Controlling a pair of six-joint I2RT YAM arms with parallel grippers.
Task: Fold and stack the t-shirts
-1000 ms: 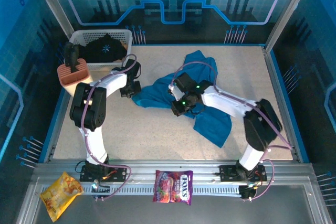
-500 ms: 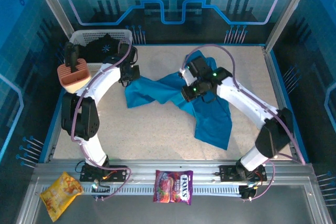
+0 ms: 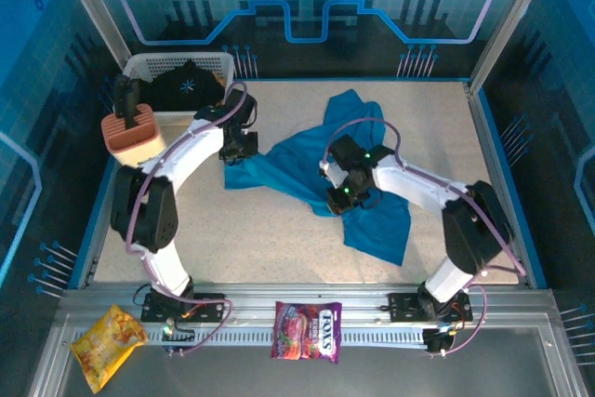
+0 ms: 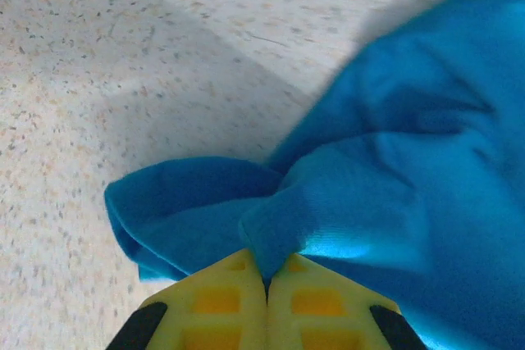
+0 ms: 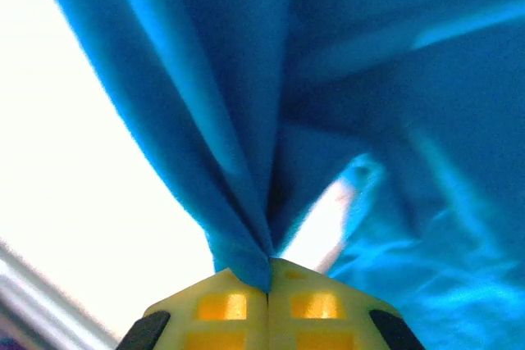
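Teal shirt (image 3: 293, 163) is seen crumpled mid-table (image 3: 270, 239), pinched tight at its left edge by the left gripper (image 3: 239, 149) and nearer its middle by the right gripper (image 3: 337, 200). Black shirt (image 3: 186, 87) is left in the far-left basket (image 3: 139, 64).

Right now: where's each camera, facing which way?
Top external: above and behind the bases, looking down at the table; both arms, left gripper and right gripper shut on the teal t-shirt.
Left wrist: on the left arm, facing along its yellow fingers to pinched cloth, table.
Right wrist: likewise, along its fingers into draped cloth.
Shared: the t-shirt.
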